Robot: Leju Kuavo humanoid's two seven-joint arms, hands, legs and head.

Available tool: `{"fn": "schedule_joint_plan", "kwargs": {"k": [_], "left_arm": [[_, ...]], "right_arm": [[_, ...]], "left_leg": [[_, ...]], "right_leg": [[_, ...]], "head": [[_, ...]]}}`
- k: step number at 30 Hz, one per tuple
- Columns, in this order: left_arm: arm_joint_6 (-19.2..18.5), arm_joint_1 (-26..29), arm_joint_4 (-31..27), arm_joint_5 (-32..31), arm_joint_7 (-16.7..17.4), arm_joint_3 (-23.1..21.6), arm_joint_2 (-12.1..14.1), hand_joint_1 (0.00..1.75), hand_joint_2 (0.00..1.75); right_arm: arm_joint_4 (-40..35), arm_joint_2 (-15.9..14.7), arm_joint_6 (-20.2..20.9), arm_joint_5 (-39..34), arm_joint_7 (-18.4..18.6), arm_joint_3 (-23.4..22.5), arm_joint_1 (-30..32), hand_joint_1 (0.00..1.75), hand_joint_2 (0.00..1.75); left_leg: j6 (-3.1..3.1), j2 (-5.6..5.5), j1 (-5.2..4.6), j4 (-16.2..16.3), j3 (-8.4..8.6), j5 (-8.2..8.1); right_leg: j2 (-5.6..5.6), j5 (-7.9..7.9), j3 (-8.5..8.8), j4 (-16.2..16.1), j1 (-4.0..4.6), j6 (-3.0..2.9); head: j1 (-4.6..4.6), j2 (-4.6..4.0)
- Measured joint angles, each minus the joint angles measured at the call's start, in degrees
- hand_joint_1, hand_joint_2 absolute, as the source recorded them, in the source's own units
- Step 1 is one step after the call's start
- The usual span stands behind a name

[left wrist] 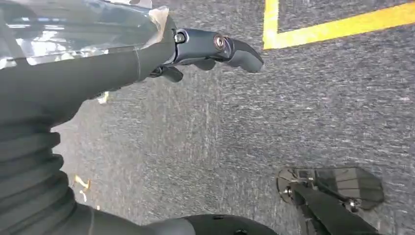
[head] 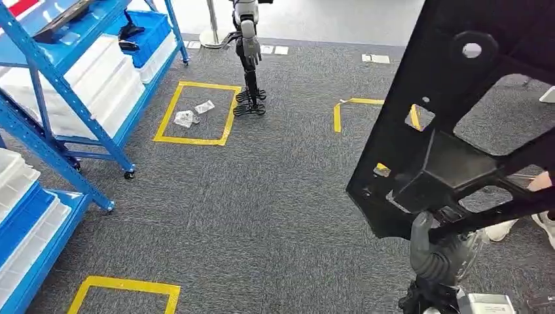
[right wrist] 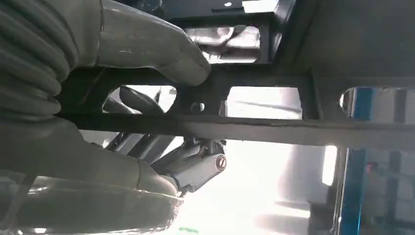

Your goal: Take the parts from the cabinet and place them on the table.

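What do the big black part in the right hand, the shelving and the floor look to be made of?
The black part looks like moulded plastic, possibly coated metal: matte, with cut-out windows and thin ribs. The right hand grips it at its lower edge. The shelving appears to be blue painted metal: slim angled posts with a slight sheen. The floor looks like grey low-pile carpet, speckled, with yellow tape outlines.
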Motion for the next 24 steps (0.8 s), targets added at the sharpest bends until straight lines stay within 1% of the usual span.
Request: {"fn": "schedule_joint_plan", "kwargs": {"k": [1,2,3,4,5,6,7,8,9,10,11,12,13,14,15,16,17,18,19,20,21,22,23,24], "left_arm": [[-0.02,-0.11,-0.02,0.15,-0.81,0.02,0.07,0.00,1.75],[0.00,-0.11,-0.02,0.00,-1.57,0.00,0.04,0.00,1.75],[0.39,-0.10,-0.02,-0.44,-1.64,0.00,0.04,0.00,1.75],[0.94,-0.10,-0.02,-0.24,-1.48,0.00,0.07,0.00,1.75],[1.84,-0.11,-0.02,1.21,-1.35,0.22,0.15,0.00,1.75],[2.71,-0.11,-0.02,4.45,-1.83,0.90,0.26,0.00,1.75],[3.26,-0.25,-0.02,8.89,-3.24,2.45,0.31,0.00,1.75],[3.19,-0.46,-0.04,12.56,-5.01,4.49,0.44,0.00,1.75],[2.88,-0.67,-0.04,14.12,-6.54,6.34,0.68,0.00,1.75],[2.47,-0.77,-0.04,13.99,-7.34,7.60,0.94,0.00,1.75],[2.29,-0.83,-0.04,13.83,-7.54,8.20,1.12,0.00,1.75],[2.08,-0.83,-0.04,13.77,-7.67,8.59,1.33,0.00,1.75],[2.03,-0.83,-0.04,13.75,-7.69,8.81,1.49,0.00,1.75],[1.92,-0.83,-0.04,13.75,-7.78,9.36,1.64,0.00,1.75],[1.90,-0.90,-0.04,13.75,-7.80,9.51,1.68,0.00,1.75],[1.88,-1.04,-0.04,13.59,-7.73,9.81,1.77,0.00,1.75],[1.97,-1.10,-0.04,12.71,-6.88,9.90,1.84,0.00,1.75],[2.25,-1.12,-0.04,11.53,-5.52,9.90,1.88,0.00,1.75],[2.49,-1.03,-0.04,9.94,-3.95,9.79,1.92,0.00,1.75],[2.69,-0.87,-0.04,8.45,-2.88,9.51,2.01,0.00,1.75],[3.02,-0.72,-0.04,6.96,-1.54,8.97,2.16,0.00,1.75],[3.17,-0.63,-0.04,6.03,-0.23,8.37,2.34,0.00,1.75],[3.30,-0.61,-0.04,5.35,0.84,7.93,2.49,0.00,1.75],[3.32,-0.62,-0.04,4.53,2.11,7.52,2.62,0.00,1.75]], "right_arm": [[-0.35,-0.02,-0.04,0.07,0.09,-0.02,0.34,1.75,1.75],[-0.46,-0.15,0.02,-0.20,0.06,-0.04,0.19,1.75,1.75],[-0.41,-0.28,0.39,-0.81,-0.26,-0.04,0.03,1.75,1.75],[-0.32,-0.42,0.77,-1.25,-0.59,-0.04,-0.17,1.75,1.75],[-0.15,-0.57,0.96,-1.58,-0.85,-0.04,-0.44,1.75,1.75],[0.15,-0.65,1.11,-1.79,-1.14,-0.04,-0.70,1.75,1.75],[0.55,-0.68,1.22,-2.14,-1.27,-0.02,-1.14,1.75,1.75],[1.10,-0.66,1.31,-2.84,-1.27,0.00,-1.68,1.75,1.75],[1.60,-0.61,1.33,-3.43,-1.29,0.00,-2.17,1.75,1.75],[1.97,-0.57,1.27,-3.67,-1.57,0.00,-2.56,1.75,1.75],[2.23,-0.48,1.03,-3.72,-1.79,-0.02,-3.09,1.75,1.75],[2.50,-0.46,0.90,-3.65,-1.88,0.00,-3.40,1.75,1.75],[2.54,-0.41,0.83,-3.65,-1.99,0.00,-3.51,1.75,1.75],[2.74,-0.35,0.72,-3.63,-2.10,0.00,-3.55,1.75,1.75],[2.78,-0.35,0.70,-3.61,-2.12,0.00,-3.53,1.75,1.75],[2.93,-0.39,0.68,-3.61,-2.14,0.00,-3.50,1.75,1.75],[3.02,-0.39,0.59,-3.61,-2.12,0.00,-3.63,1.75,1.75],[3.06,-0.28,0.30,-3.65,-2.10,0.02,-3.78,1.75,1.75],[3.06,-0.06,-0.02,-3.67,-2.12,0.07,-3.59,1.75,1.75],[3.06,0.09,-0.37,-3.76,-2.21,0.04,-2.92,1.75,1.75],[3.06,0.18,-0.46,-4.08,-2.45,-0.02,-2.09,1.75,1.75],[3.06,0.22,-0.41,-4.66,-2.56,-0.11,-1.31,1.75,1.75],[3.15,0.24,-0.13,-5.14,-2.65,-0.31,-0.94,1.75,1.75],[3.24,0.35,0.24,-5.57,-2.73,-0.35,-0.86,1.75,1.75]], "left_leg": [[-0.32,-2.76,0.34,0.98,-0.25,-0.96],[-0.24,-5.12,0.39,3.87,-1.44,-3.04],[-0.20,-6.51,0.37,8.44,-3.57,-5.51],[-0.22,-7.17,0.37,13.41,-6.03,-7.61],[-0.23,-7.40,0.38,17.08,-7.99,-8.63],[-0.21,-7.40,0.40,18.17,-8.75,-8.29],[-0.18,-7.40,0.43,16.61,-8.31,-6.43],[-0.11,-7.46,0.52,13.06,-6.75,-3.88],[-0.05,-8.04,0.69,8.06,-4.53,-1.07],[0.01,-10.28,0.98,3.69,-2.58,0.93],[-0.05,-13.50,1.19,1.27,-1.78,0.58],[-0.07,-12.39,1.00,1.53,-2.02,0.62],[0.08,-12.05,0.71,1.51,-2.06,0.70],[0.64,-11.35,0.21,1.50,-2.06,0.72],[1.16,-10.62,0.11,1.27,-2.03,1.03],[1.85,-9.70,0.56,0.51,-1.75,1.57],[2.02,-9.16,0.46,0.31,-1.60,1.66],[2.39,-8.28,0.44,0.31,-1.59,1.64],[2.48,-7.36,0.27,0.31,-1.61,1.61],[2.60,-6.50,0.17,0.32,-1.65,1.53],[2.60,-5.80,0.15,0.33,-1.67,1.49],[2.59,-5.13,0.16,0.33,-1.65,1.43],[2.48,-4.51,0.16,0.34,-1.64,1.34],[2.32,-3.78,0.16,0.34,-1.52,1.24]], "right_leg": [[0.68,0.09,-0.02,-0.10,-0.61,-0.26],[1.19,0.17,-0.07,-0.10,-0.64,-0.93],[1.72,0.19,-0.11,-0.10,-0.54,-1.47],[2.50,0.23,-0.19,-0.10,-0.42,-1.63],[3.28,0.23,-0.23,-0.08,-0.26,-1.65],[4.08,0.23,-0.20,-0.07,-0.20,-1.65],[4.98,0.24,-0.11,-0.03,-0.20,-1.63],[5.79,0.26,0.02,-0.01,-0.23,-1.59],[6.54,0.26,0.16,0.06,-0.25,-1.55],[7.12,0.25,0.10,0.20,-0.25,-1.49],[7.70,0.09,-0.45,0.88,0.43,-1.11],[8.31,0.29,-0.78,0.65,0.18,-0.65],[8.60,0.48,-0.92,0.64,-0.12,-0.33],[9.49,0.75,-1.13,0.26,-0.26,0.30],[10.16,1.06,-1.26,-0.02,-0.18,0.92],[8.49,0.89,-1.92,0.67,-0.37,0.85],[5.32,0.07,-2.72,2.08,-0.01,0.80],[3.80,-1.55,-4.36,5.20,0.09,0.67],[3.21,-3.53,-6.70,10.02,0.05,0.57],[2.92,-5.01,-8.87,14.54,-0.02,0.58],[2.78,-5.52,-10.15,17.27,-0.03,0.84],[2.66,-5.16,-10.11,17.28,-0.09,1.18],[2.49,-4.04,-8.79,14.79,-0.18,1.65],[1.89,-2.20,-6.06,9.71,-0.20,2.16]], "head": [[-0.29,0.00],[-0.57,0.00],[-0.70,0.00],[-0.68,0.00],[-0.70,0.00],[-0.68,0.00],[-0.66,0.00],[-0.74,0.00],[-0.70,0.00],[-0.72,0.00],[-0.68,0.00],[-0.50,0.00],[-0.57,0.00],[-0.63,0.00],[-0.63,0.00],[-0.61,0.00],[-0.39,0.00],[0.09,0.00],[0.15,0.00],[0.11,0.00],[0.22,0.00],[0.15,0.00],[0.24,0.00],[0.20,0.00]]}}
